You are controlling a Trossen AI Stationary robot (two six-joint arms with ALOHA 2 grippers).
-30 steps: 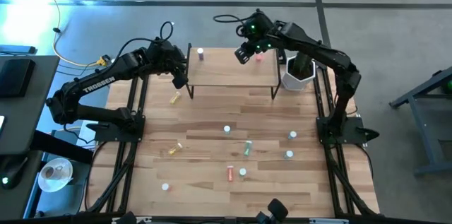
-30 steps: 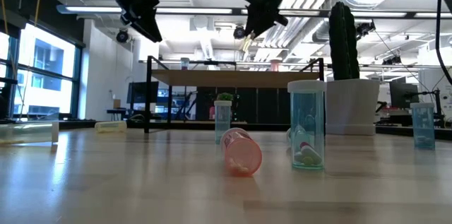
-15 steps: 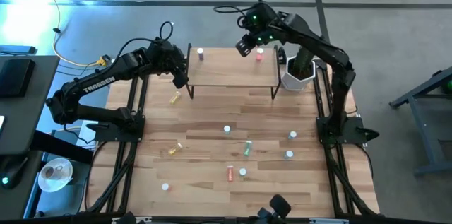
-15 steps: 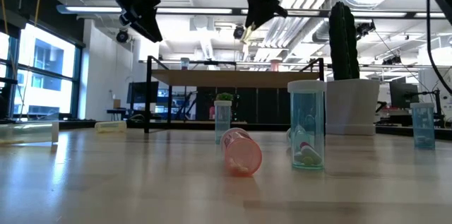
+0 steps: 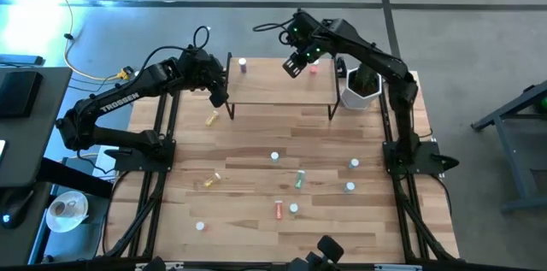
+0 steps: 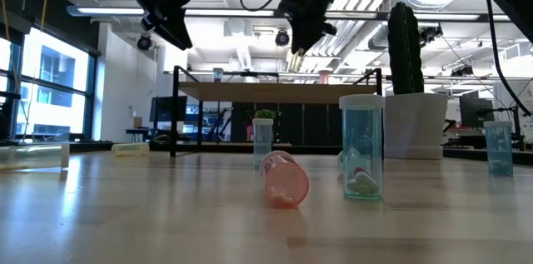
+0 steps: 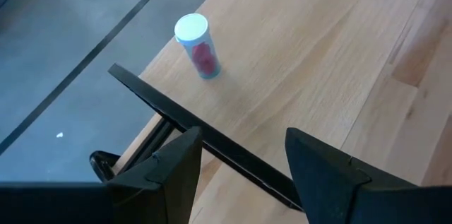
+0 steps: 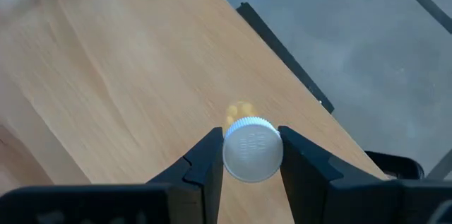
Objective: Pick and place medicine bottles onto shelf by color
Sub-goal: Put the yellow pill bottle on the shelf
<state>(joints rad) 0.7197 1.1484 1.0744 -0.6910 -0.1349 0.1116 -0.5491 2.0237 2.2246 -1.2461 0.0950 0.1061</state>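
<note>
White cap first: my right gripper [image 8: 247,155] is clamped on a capped bottle [image 8: 252,148], axis vertical, over the shelf [image 5: 265,87]. The red bottle [image 5: 314,67] stands just at 3 o'clock. My left gripper [image 7: 240,160] hangs half open and empty by the shelf's left end.

A white pot [image 5: 361,91] holding a tall green cactus [image 6: 405,47] is seen at the far right corner of the wooden table [image 5: 256,147]. A yellow cable [image 5: 81,70] is laid across the grey floor [image 5: 479,32] to the left of the table, and a dark desk [image 5: 26,121] is placed at the left edge. Ceiling lights [image 6: 125,12] and large windows [image 6: 50,89] are shown in the room behind.
</note>
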